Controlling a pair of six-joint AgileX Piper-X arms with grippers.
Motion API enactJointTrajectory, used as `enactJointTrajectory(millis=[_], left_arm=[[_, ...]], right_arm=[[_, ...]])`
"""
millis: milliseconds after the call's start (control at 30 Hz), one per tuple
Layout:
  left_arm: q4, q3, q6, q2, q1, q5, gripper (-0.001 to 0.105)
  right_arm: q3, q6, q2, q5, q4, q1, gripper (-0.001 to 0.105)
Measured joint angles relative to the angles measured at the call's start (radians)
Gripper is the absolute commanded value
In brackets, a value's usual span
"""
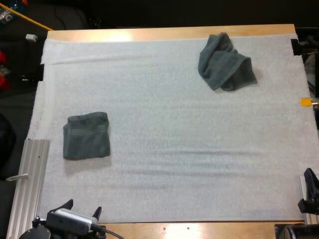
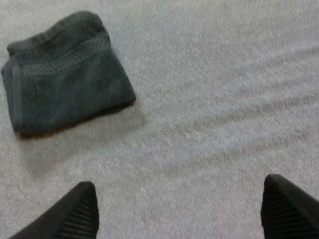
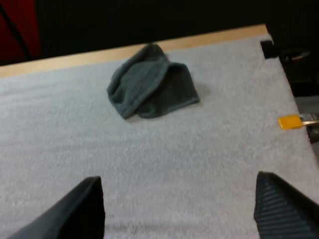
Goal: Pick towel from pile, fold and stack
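both sets of jaws stand apart and hold nothing, each hovering over bare white mat [image 1: 169,159] at the near side of the table [image 1: 164,34]. the crumpled towel [image 1: 225,63] lies well ahead of the right jaws, close to the table's far edge, and a little toward the left arm's side of them. the folded towel [image 1: 86,135] sits ahead of the left jaws, much nearer to them than the crumpled one is to the right, flat on the mat with a banded hem along its far edge. the two towels are well apart.

judging by its look, the crumpled towel is light, soft terry: limp, not slippery, not fragile. it will probably sag and drape from whatever point is pinched, and it won't hold a shape by itself. it is bunched into a raised hump with a flatter flap trailing toward the right jaws. a sensible hold is on a loose edge or corner of that flap, so the cloth opens out as it lifts. a bite into the hump would likely catch several layers at once. the mat looks soft too, so a low pinch could snag it along with the towel.
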Motion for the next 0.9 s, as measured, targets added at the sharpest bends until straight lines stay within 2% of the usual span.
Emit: enactJointTrajectory(millis=[367,733,900], left_arm=[[0.001,0.000,0.000,-0.002,-0.002,0.000,0.065],[0.000,0.000,0.000,-0.002,-0.002,0.000,0.065],[-0.048,0.000,0.000,-0.002,-0.002,0.000,0.065]], right_arm=[[-0.001,0.000,-0.132,0.005,0.000,0.000,0.062],[0.023,0.000,-0.137,0.012,0.017,0.000,0.062],[0.051,0.000,-0.137,0.012,-0.034,0.000,0.062]])
